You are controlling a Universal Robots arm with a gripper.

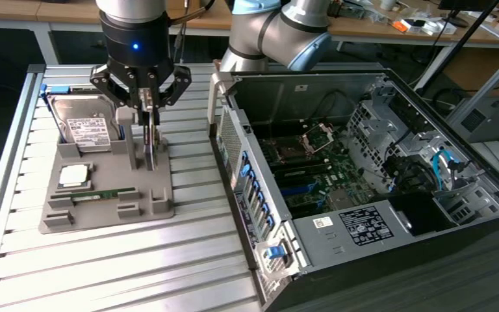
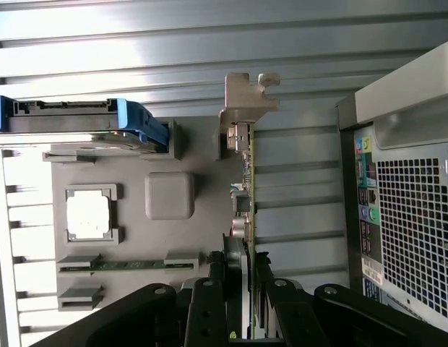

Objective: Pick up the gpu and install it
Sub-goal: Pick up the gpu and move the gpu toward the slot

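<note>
Beside the open computer case (image 1: 362,195), towards the exterior view's left, the gpu (image 1: 151,142) is stood on edge in a slot of the grey tray (image 1: 102,218), and its upper edge is pinched between the jaws of the gripper (image 1: 149,107). It is judged light, stiff and fragile, best taken by the bare board edge, clear of the small parts. A thin green board with a pale metal end bracket (image 2: 247,101) is seen.

Bright overhead light, glare on slatted table (image 1: 102,273), computer case (image 1: 284,97) interior shadowed
</note>
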